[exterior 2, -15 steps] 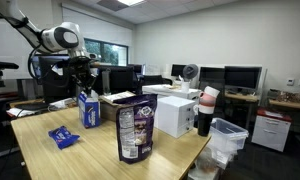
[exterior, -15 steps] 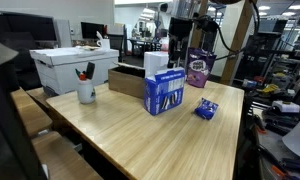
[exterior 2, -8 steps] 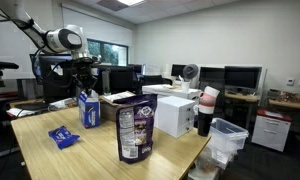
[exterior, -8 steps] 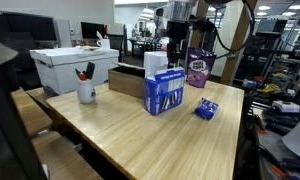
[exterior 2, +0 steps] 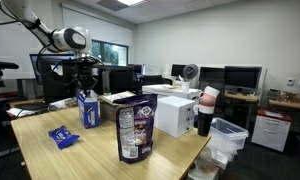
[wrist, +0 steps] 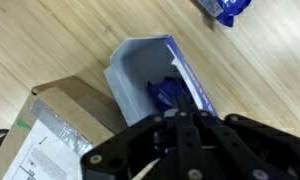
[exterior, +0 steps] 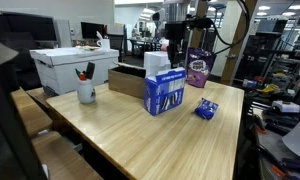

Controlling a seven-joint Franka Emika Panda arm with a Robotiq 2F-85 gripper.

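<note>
A blue and white carton [exterior: 165, 92] stands upright in the middle of the wooden table [exterior: 130, 135], its top open. My gripper [exterior: 176, 48] hangs a short way above it, also seen in an exterior view over the carton [exterior 2: 88, 108] with the gripper [exterior 2: 85, 74] above. In the wrist view the gripper [wrist: 178, 112] is shut, fingers pressed together over the carton's open mouth [wrist: 140, 70]. A dark blue item [wrist: 168, 93] shows just past the fingertips inside that opening; I cannot tell whether it is pinched. A blue packet [exterior: 206, 109] lies on the table beside the carton.
A purple snack bag [exterior: 198, 68] stands behind the carton, nearest the camera as a purple snack bag [exterior 2: 136, 128]. A white mug with pens [exterior: 86, 92], a white storage box [exterior: 75, 65] and a cardboard box [exterior: 125, 80] sit along one side. A white box [exterior 2: 175, 115] and cups [exterior 2: 205, 110] stand near the table end.
The arm's upper part has shifted slightly sideways over the carton. The gripper stays shut and the objects on the table have not moved.
</note>
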